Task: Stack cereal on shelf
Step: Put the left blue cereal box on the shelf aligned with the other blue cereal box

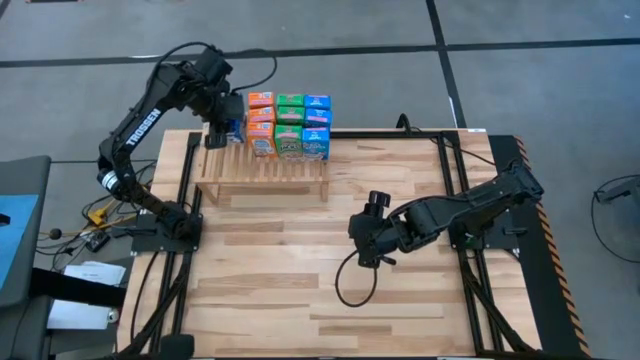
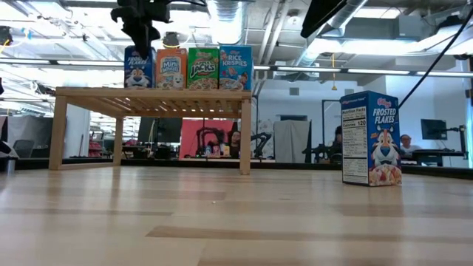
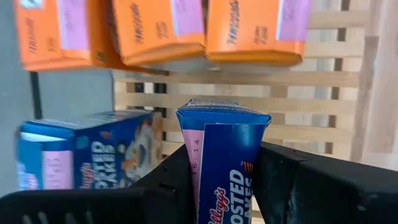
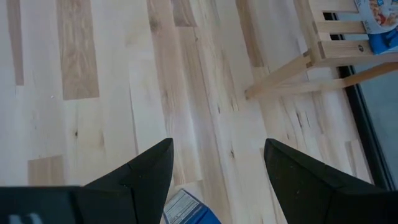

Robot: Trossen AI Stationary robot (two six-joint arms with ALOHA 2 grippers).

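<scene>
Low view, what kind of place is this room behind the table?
Probably a robotics lab or open workshop: bare ceiling ducts, monitors on desks, and a person seated beyond the plank table.

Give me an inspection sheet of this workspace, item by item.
Surface: light plank tabletop, bare wood in front.
Job's things: shelf at the far left; cereal boxes packed in rows on it; one Frosted Flakes box upright on the tabletop.
Clutter: nothing seen on the tabletop.
Grippers: left gripper shut on a blue box over the shelf's left end; right gripper open above the tabletop box, fingers apart.
Cables: black loop hanging from the right arm's wrist over the tabletop.
Surroundings: workshop room, seated person behind.
</scene>
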